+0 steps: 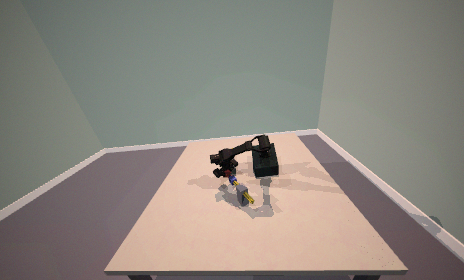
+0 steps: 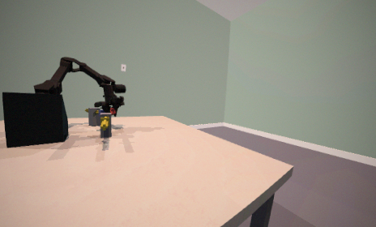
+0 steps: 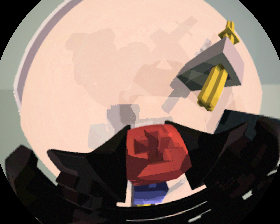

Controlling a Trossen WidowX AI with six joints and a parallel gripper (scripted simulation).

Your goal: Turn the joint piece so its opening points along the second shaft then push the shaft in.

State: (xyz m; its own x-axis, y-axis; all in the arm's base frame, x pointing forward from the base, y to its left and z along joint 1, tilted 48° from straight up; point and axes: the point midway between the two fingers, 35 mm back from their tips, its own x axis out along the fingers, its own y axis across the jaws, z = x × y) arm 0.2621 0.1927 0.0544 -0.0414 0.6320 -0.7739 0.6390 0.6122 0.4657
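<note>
My gripper (image 1: 225, 171) (image 2: 112, 108) (image 3: 148, 125) is shut on the red square joint piece (image 1: 227, 173) (image 2: 113, 110) (image 3: 153, 151), with a dark finger on each side of it. A blue part (image 1: 232, 180) (image 3: 148, 192) sits right under the red piece. A grey block (image 1: 242, 194) (image 2: 106, 130) (image 3: 211, 70) carries a yellow shaft (image 1: 249, 199) (image 2: 104, 122) (image 3: 213, 87); it stands apart from the fingers. A second grey block (image 2: 94, 116) stands just behind the gripper in the exterior view. The joint's opening is visible between the fingers.
The arm's black base box (image 1: 265, 163) (image 2: 34, 118) stands at the back of the light table (image 1: 300, 240) (image 2: 182, 174). The table's edges are far from the parts. Green walls and a purple floor surround it.
</note>
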